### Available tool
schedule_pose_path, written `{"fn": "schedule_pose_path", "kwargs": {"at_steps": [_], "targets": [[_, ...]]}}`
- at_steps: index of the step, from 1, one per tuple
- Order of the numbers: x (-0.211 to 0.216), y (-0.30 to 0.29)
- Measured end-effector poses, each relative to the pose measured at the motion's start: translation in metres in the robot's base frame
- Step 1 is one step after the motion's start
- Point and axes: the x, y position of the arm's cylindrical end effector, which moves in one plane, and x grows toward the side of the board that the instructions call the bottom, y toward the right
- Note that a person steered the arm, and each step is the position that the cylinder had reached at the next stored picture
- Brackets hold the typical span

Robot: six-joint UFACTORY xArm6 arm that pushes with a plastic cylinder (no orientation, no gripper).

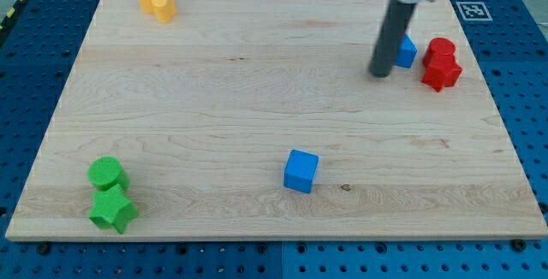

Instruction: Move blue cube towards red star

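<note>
A blue cube (300, 170) lies near the bottom middle of the wooden board (257, 99). A red star (442, 73) sits at the view's upper right, touching a red block (440, 50) just above it. My tip (379, 74) rests on the board at the upper right, far above and to the right of the blue cube and left of the red star. A second blue block (406, 52) sits right behind the rod, partly hidden by it.
A green round block (107, 174) and a green star (113, 210) sit at the bottom left. Two yellow blocks (157, 2) lie at the top left. The board rests on a blue pegboard table (514, 5).
</note>
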Motion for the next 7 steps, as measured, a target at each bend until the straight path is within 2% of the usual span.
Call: {"fn": "schedule_pose_path", "kwargs": {"at_steps": [1, 3, 5, 6, 7], "targets": [[0.028, -0.079], [0.120, -0.231], [0.148, -0.221], [0.180, -0.158], [0.186, -0.095]]}}
